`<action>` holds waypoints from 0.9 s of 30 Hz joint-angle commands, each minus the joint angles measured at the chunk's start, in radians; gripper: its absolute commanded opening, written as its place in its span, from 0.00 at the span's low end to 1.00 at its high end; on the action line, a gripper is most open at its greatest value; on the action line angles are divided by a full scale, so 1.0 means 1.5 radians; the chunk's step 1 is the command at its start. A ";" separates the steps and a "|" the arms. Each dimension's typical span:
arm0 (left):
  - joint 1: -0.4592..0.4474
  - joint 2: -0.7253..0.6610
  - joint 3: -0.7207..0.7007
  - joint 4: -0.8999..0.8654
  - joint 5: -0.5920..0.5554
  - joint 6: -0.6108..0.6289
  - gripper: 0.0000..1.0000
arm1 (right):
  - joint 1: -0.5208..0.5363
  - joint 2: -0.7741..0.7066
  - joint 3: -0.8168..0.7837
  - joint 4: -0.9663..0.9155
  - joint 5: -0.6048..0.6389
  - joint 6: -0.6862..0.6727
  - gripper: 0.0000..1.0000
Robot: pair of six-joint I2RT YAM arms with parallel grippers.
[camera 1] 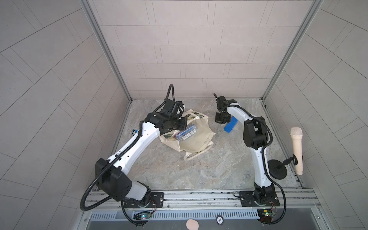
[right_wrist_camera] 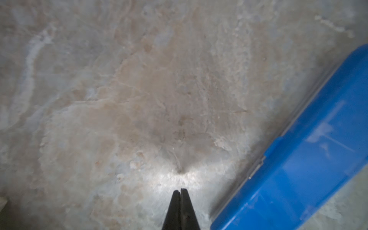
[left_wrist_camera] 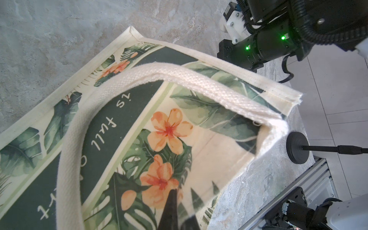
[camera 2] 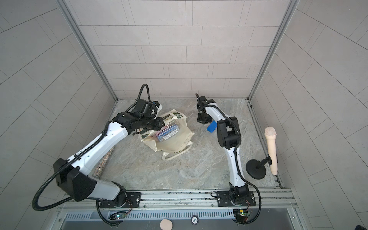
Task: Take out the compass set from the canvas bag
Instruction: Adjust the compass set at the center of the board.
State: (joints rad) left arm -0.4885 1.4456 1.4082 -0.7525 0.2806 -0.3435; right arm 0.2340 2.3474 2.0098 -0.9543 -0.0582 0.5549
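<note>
The canvas bag (camera 1: 197,139) (camera 2: 175,143) lies slumped in mid-table, mouth open upward. Inside it rests a clear case (camera 1: 186,134) (camera 2: 167,133) with blue contents and a label. My left gripper (camera 1: 183,122) (left_wrist_camera: 180,217) is shut on the bag's far-left wall, pinching the printed cloth (left_wrist_camera: 139,119) between its fingers. The compass set, a blue plastic case (camera 1: 230,125) (camera 2: 211,126) (right_wrist_camera: 298,159), lies on the table right of the bag. My right gripper (camera 1: 221,121) (right_wrist_camera: 180,190) hovers just left of it, shut and holding nothing.
A cream microphone (camera 1: 296,151) on a black round-based stand (camera 1: 277,169) stands at the right edge. A glittery strip (camera 2: 103,163) lies along the left edge under my left arm. The bag's loop handle (camera 1: 191,156) trails toward the front. Walls enclose three sides.
</note>
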 commanded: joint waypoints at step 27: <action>0.007 -0.035 -0.022 -0.024 -0.021 -0.036 0.00 | 0.020 -0.711 -0.655 0.177 -0.155 -0.057 0.56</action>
State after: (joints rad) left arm -0.4881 1.4315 1.3846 -0.7368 0.2775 -0.3779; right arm 0.2413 1.4185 1.1030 -0.7105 -0.1875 0.4461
